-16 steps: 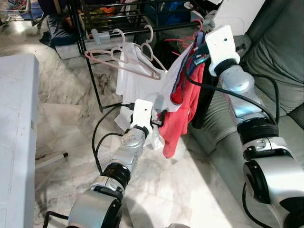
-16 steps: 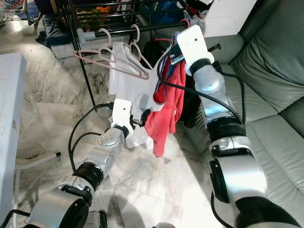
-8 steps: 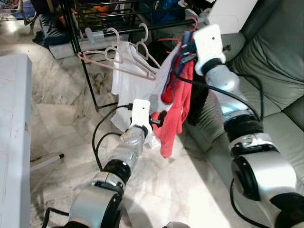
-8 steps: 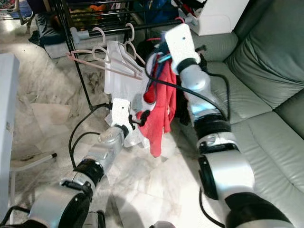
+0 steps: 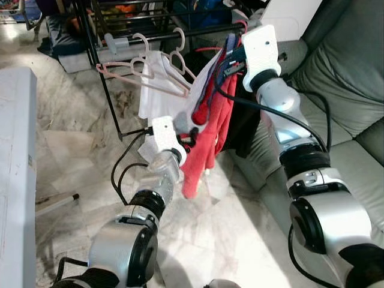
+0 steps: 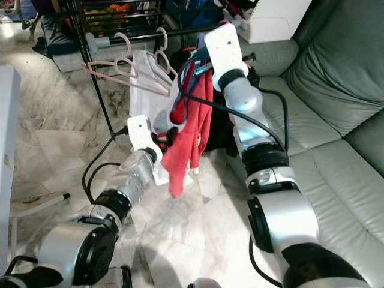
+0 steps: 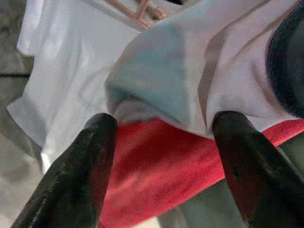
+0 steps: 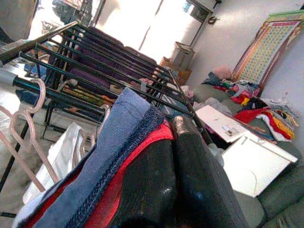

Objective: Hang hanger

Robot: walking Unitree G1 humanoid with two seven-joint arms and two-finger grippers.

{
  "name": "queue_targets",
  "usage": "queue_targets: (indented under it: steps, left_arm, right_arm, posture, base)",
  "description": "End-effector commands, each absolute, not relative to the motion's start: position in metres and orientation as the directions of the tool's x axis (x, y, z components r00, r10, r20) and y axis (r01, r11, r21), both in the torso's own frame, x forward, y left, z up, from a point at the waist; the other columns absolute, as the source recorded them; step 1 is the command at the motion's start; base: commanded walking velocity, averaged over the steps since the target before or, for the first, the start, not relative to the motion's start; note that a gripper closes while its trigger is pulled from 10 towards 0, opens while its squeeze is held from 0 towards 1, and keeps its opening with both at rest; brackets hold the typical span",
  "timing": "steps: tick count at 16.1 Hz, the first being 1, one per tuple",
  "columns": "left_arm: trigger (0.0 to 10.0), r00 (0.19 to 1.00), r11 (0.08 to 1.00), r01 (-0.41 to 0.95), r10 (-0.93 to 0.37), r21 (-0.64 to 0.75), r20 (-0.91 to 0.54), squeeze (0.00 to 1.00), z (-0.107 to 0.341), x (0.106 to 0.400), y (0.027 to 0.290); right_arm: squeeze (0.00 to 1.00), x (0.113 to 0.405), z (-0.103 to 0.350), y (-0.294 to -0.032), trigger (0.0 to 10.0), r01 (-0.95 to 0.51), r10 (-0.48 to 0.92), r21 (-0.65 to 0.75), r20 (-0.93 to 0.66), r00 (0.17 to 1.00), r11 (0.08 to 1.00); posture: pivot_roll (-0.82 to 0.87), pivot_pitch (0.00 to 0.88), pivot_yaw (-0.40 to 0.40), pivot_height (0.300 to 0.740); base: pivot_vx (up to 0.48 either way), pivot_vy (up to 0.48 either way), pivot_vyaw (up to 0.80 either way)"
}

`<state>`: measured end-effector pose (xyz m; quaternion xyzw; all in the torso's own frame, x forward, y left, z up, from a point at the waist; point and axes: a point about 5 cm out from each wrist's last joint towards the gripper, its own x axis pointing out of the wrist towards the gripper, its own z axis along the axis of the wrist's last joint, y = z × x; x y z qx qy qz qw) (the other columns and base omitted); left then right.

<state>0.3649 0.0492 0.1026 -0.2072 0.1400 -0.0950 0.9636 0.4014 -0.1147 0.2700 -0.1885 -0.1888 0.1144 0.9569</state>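
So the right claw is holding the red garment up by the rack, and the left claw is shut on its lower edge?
Not quite. The left claw is open, its fingers spread either side of the red garment, as the left wrist view shows. The right claw does hold it up by the rack.

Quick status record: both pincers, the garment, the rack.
right pincer: shut on red garment, raised near rail
left pincer: open, at the garment's lower part
rack: black, pink hangers and a white shirt on its rail
right of rack: grey sofa
floor: marble
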Motion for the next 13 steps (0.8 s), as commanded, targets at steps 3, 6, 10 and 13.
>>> queue_targets:
  steps: [3,6,10,13]
  left_arm:
    - [0.0,0.88,0.752,0.226,-0.43,-0.619,-0.202,0.0,0.124,0.346,-0.035]
    - [0.0,0.877,0.707,0.209,-0.441,-0.675,-0.19,0.0,0.127,0.346,-0.037]
    - [0.0,0.834,0.582,0.239,-0.533,-0.777,-0.143,0.0,0.134,0.342,-0.051]
    - [10.0,0.791,0.6,0.363,-0.603,-0.713,-0.105,0.0,0.133,0.335,-0.058]
  right_arm:
    - [0.0,0.4,0.277,-0.118,0.0,-0.127,0.272,-0.389,0.346,0.898,0.912]
    - [0.0,0.4,0.276,-0.117,0.0,-0.131,0.274,-0.388,0.342,0.899,0.912]
    - [0.0,0.399,0.273,-0.117,0.0,-0.141,0.281,-0.387,0.334,0.9,0.911]
    - [0.0,0.4,0.272,-0.119,0.0,-0.158,0.308,-0.413,0.325,0.894,0.897]
  posture:
    - [-0.21,0.108,-0.098,0.74]
    - [-0.21,0.103,-0.102,0.74]
    - [-0.21,0.102,-0.103,0.74]
    - [-0.2,0.103,-0.103,0.74]
  base:
    - [0.0,0.0,0.0]
    - [0.0,0.0,0.0]
    - [0.0,0.0,0.0]
    - [0.0,0.0,0.0]
